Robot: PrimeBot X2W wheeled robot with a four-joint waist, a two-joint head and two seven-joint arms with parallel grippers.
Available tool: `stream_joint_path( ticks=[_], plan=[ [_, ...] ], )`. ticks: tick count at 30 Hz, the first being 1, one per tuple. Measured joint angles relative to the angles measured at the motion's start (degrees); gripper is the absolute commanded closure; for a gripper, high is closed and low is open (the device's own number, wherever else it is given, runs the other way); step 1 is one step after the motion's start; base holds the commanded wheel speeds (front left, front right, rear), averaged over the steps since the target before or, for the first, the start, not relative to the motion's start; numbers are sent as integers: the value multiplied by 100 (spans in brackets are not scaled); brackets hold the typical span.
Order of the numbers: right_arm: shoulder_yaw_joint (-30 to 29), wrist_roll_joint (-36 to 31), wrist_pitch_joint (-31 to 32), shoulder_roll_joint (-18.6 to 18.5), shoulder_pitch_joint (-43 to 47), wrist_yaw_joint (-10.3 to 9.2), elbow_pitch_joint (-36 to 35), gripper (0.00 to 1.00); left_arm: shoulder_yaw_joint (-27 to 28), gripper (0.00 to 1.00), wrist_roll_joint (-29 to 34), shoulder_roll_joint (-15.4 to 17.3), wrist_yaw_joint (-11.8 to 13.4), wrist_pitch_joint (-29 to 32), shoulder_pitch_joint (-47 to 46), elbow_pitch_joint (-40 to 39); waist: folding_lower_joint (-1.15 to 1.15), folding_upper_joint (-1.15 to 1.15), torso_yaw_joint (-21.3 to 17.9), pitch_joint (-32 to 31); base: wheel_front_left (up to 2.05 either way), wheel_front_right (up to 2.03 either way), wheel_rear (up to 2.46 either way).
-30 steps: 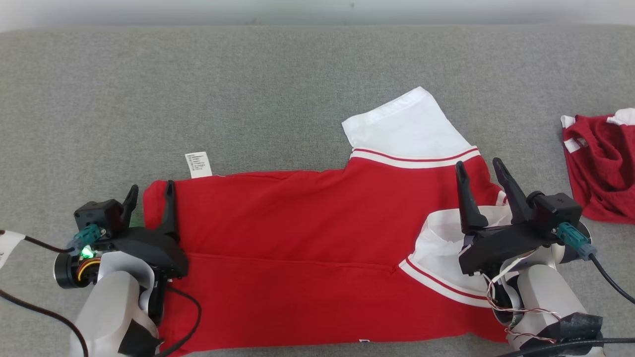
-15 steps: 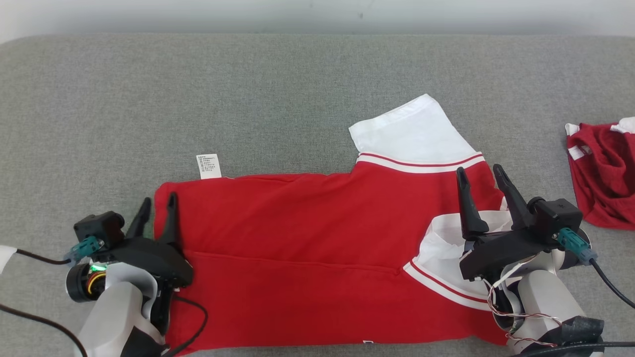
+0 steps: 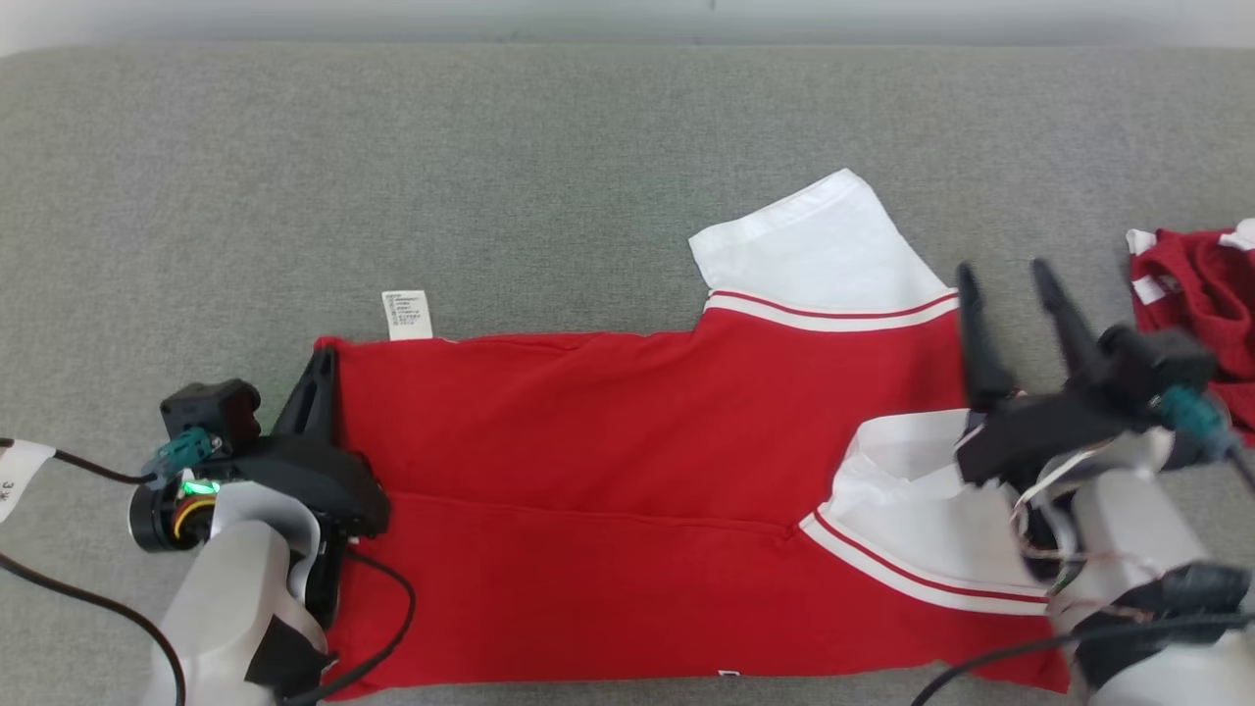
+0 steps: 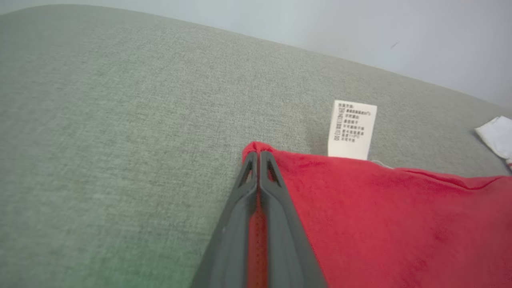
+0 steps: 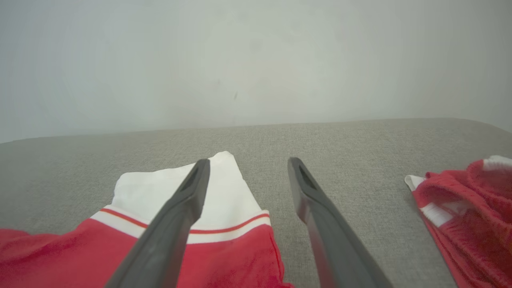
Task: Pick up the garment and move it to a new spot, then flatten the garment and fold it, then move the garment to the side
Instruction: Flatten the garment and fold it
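Note:
A red garment (image 3: 608, 510) with white sleeves and striped trim lies spread across the grey cushion (image 3: 490, 176), folded lengthwise, one white sleeve (image 3: 814, 245) pointing to the far side. My left gripper (image 3: 322, 358) is shut on the garment's far left corner; the left wrist view shows red cloth (image 4: 400, 216) pinched between the closed fingers (image 4: 276, 200), with a white care label (image 4: 352, 128) just beyond. My right gripper (image 3: 1005, 275) is open above the garment's right end, near the collar. In the right wrist view its fingers (image 5: 180, 216) stand apart over the white sleeve (image 5: 224, 192), holding nothing.
A second crumpled red and white garment (image 3: 1196, 294) lies at the cushion's right edge, also visible as a red heap (image 5: 464, 216) right of my open gripper. A pale wall runs behind the cushion. Cables trail from both wrists.
My left gripper has closed on the garment's left corner. My right gripper has risen and shifted right, away from the collar, still open. The head camera shifted slightly.

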Motion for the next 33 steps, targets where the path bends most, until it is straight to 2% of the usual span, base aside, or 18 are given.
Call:
stream_joint_path(
  ticks=[5,12,20,25,30,31,32,33],
  plan=[
    [40,32,60,-320,-599,0,603,0,-13,100,211,1,101,0,49,-458,0,0,107,51,0,0,0],
    [382,367,635,-461,-1538,0,1525,0,-197,100,211,1,111,0,187,-760,1,0,273,189,0,0,0],
    [875,704,1434,-545,-2571,0,2382,0,-764,100,-175,2,157,0,124,-929,1,0,475,475,0,0,0],
    [1200,669,1937,-683,-3064,0,2892,0,-1167,100,-459,4,280,0,-97,-1022,1,0,628,704,0,0,0],
    [1393,744,2118,-684,-3421,0,3171,0,-1393,100,-589,-1,356,-3,-236,-1150,1,0,779,929,0,0,0],
    [1433,767,2129,-678,-3472,0,3209,9,-1419,100,-604,-2,358,-7,-244,-1171,1,0,803,969,0,0,0],
    [1475,792,2180,-666,-3520,-1,3263,60,-1439,100,-636,-8,366,-7,-254,-1185,1,0,826,1002,0,0,0],
    [1493,847,2212,-655,-3565,-3,3295,94,-1454,100,-648,-11,371,-7,-265,-1199,0,-1,846,1034,0,0,0]
  ],
)
